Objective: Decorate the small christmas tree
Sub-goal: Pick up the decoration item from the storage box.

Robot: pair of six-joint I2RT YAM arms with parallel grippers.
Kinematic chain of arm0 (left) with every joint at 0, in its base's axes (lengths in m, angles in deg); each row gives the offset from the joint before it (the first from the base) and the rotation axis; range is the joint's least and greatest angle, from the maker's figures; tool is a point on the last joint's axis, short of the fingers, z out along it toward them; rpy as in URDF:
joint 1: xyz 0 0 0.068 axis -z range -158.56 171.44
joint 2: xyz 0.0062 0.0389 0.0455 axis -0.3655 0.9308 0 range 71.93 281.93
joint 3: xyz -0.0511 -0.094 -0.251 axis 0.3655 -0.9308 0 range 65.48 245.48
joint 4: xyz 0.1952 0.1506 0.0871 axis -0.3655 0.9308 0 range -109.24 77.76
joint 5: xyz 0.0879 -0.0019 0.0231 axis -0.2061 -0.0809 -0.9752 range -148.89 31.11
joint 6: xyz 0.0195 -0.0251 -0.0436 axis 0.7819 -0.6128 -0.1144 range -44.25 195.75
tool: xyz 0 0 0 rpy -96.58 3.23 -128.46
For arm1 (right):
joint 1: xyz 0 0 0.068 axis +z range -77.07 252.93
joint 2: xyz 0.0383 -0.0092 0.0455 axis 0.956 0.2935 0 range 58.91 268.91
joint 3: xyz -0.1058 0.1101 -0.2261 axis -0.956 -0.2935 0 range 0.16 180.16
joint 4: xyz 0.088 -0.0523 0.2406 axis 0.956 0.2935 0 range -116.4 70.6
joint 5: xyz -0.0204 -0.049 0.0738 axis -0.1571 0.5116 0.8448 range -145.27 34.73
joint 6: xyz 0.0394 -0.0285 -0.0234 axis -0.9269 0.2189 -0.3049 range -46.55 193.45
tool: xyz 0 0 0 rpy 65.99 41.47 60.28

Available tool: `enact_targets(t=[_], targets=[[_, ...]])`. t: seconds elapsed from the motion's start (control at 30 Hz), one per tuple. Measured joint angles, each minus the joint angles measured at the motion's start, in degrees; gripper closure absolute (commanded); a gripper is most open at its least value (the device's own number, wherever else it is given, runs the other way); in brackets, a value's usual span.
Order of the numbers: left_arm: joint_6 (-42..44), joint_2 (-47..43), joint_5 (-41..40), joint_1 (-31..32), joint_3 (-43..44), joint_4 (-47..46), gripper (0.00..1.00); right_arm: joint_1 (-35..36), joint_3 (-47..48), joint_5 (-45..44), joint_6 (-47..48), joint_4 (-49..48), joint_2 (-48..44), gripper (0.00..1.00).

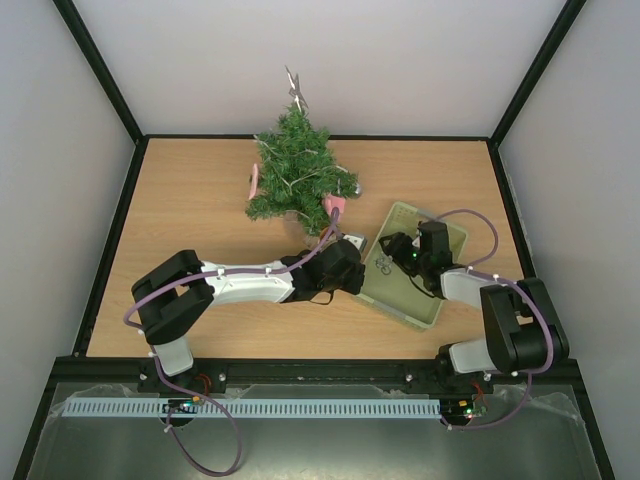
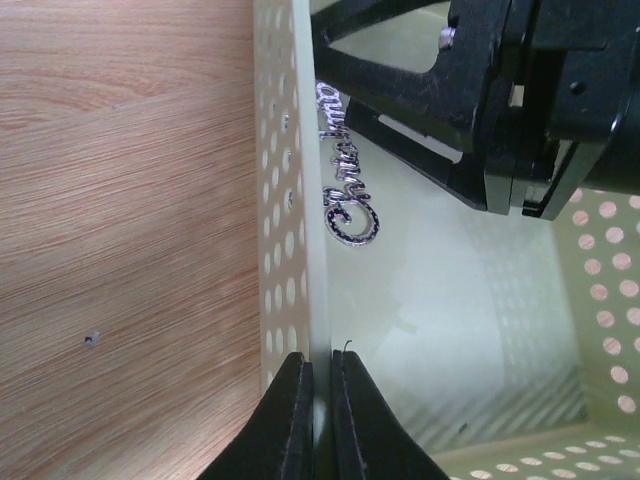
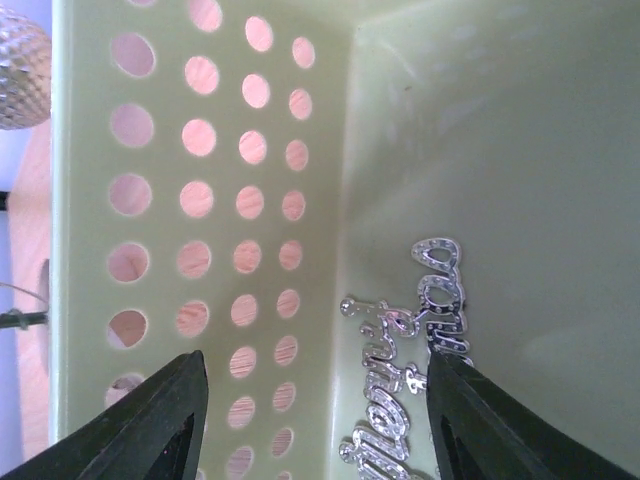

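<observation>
The small christmas tree [image 1: 298, 170] stands at the back middle of the table, with a silver star [image 1: 295, 88] on top, pink ornaments [image 1: 254, 182] and a silver ball [image 1: 352, 187]. A pale green perforated basket [image 1: 430, 300] lies to its right. My left gripper [image 2: 320, 372] is shut on the basket's left wall [image 2: 280, 150]. A silver glitter script ornament [image 3: 410, 370] lies on the basket floor by that wall; it also shows in the left wrist view [image 2: 345, 170]. My right gripper [image 3: 318, 400] is open, low inside the basket, with its fingers either side of the ornament's end.
The right gripper's black body [image 2: 520, 110] fills the basket's upper part in the left wrist view. A silver ball [image 3: 20, 70] shows beyond the basket wall [image 3: 200, 200]. Dark-framed walls enclose the wooden table [image 1: 190, 210].
</observation>
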Motion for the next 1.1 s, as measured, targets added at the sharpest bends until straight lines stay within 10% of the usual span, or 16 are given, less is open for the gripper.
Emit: enact_targets(t=[0.2,0.43,1.1], targets=[[0.07,0.0,0.5,0.11,0.0,-0.2,0.96,0.11,3.54,-5.38,1.9,11.34,-1.66,0.54],[0.02,0.0,0.66,0.15,0.0,-0.22,0.96,0.76,6.36,-8.92,1.86,19.19,-0.44,0.46],[-0.17,0.07,-0.46,0.15,0.02,0.42,0.96,5.38,2.62,-6.82,-6.73,9.16,-0.85,0.46]])
